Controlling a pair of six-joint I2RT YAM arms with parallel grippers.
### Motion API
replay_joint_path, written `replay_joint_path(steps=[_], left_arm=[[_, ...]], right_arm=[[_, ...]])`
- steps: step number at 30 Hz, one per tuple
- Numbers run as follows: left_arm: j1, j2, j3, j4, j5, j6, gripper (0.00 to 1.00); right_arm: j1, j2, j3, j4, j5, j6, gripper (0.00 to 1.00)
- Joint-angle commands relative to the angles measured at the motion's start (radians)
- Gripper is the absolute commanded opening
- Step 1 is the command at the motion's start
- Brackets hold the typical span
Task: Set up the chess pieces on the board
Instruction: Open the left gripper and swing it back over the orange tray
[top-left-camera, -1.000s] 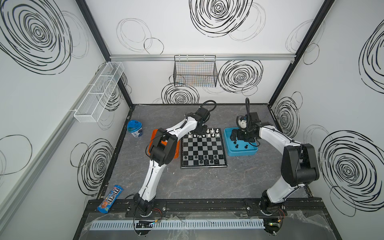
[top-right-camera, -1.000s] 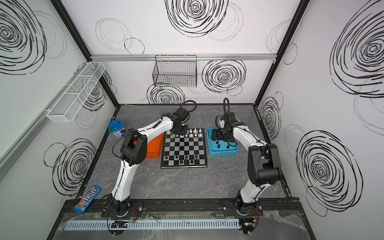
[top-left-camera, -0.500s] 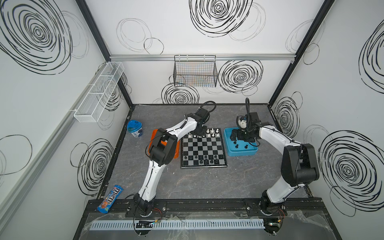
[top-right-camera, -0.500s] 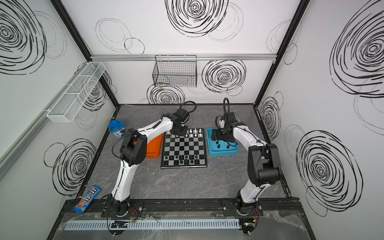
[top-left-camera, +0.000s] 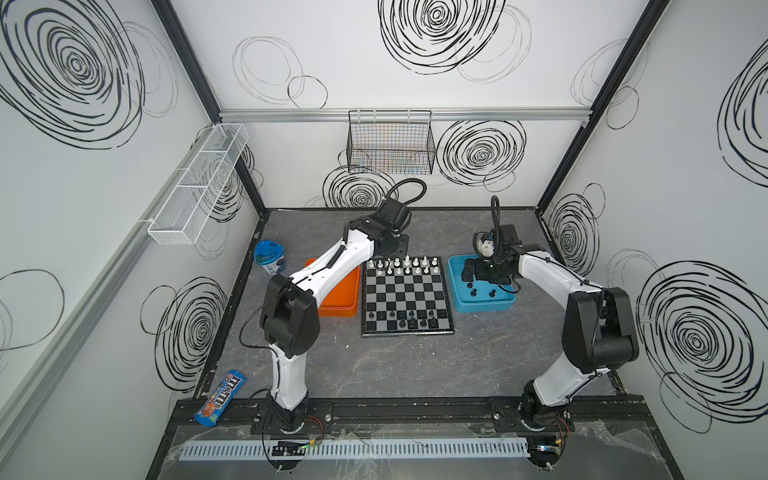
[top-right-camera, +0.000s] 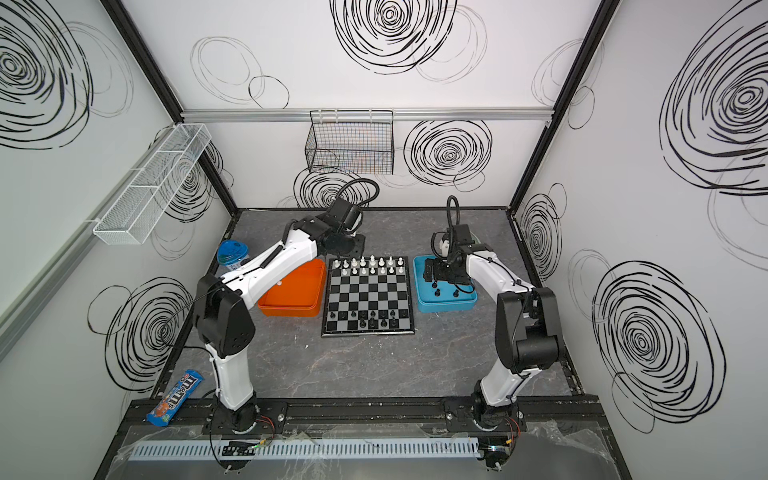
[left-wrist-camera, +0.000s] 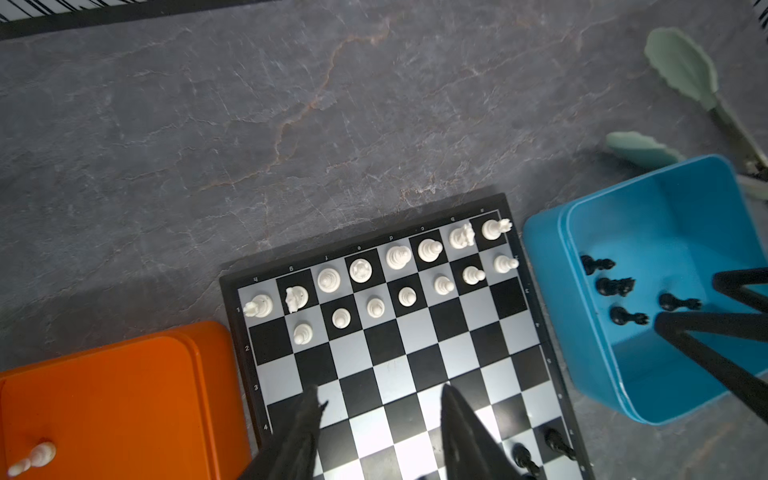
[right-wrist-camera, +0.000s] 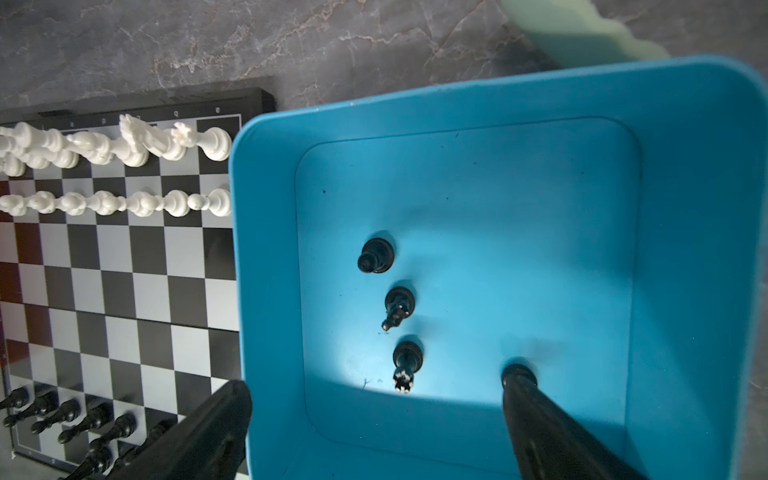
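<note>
1. Chess pieces: the white ones are filling all eight squares of the row at the board's edge farthest from the arm bases. Seven pawns are standing in the row next to it. The end square on the orange-tray side is sitting bare.
2. Left pincer is hanging over the board's middle rows, jaws apart, nothing between them. It was nearly clenched a moment ago, so it is just finishing a release of a white piece. Which piece, cannot tell.
3. What that is meaning for the task: the white side is looking one pawn short of done. One white pawn is sitting in the orange tray, just beside the board, and is probably the one for that bare square.
4. Black pieces: several are standing in the two rows at the board's edge nearest the arm bases, with gaps showing. Four more black ones are waiting in the blue tray, just beside the board on the side opposite the orange tray.
5. Right pincer is hovering above the blue tray, released, jaws spread wide, grasping nothing. One fingertip is sitting right by a black piece.
6. The black side is looking like the bigger job remaining.
</note>
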Motion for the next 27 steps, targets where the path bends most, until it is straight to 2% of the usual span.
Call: replay_joint_path(steps=[1, 6, 11, 27], left_arm=[[0.066, -0.059, -0.063, 0.012, -0.02, 0.021, 0.59], [0.196, -0.135, -0.171, 0.058, 0.007, 0.057, 0.73], [0.306, -0.174, -0.262, 0.109, 0.043, 0.074, 0.76], [0.36, -0.177, -0.368, 0.202, 0.109, 0.081, 0.78]], right_arm=[[-0.008, -0.035, 0.029, -0.037, 0.048, 0.004, 0.98], [-0.011, -0.031, 0.021, -0.045, 0.064, 0.007, 0.95], [-0.005, -0.015, 0.024, -0.052, 0.072, 0.017, 0.92], [0.031, 0.058, 0.113, -0.11, 0.132, 0.017, 0.9]])
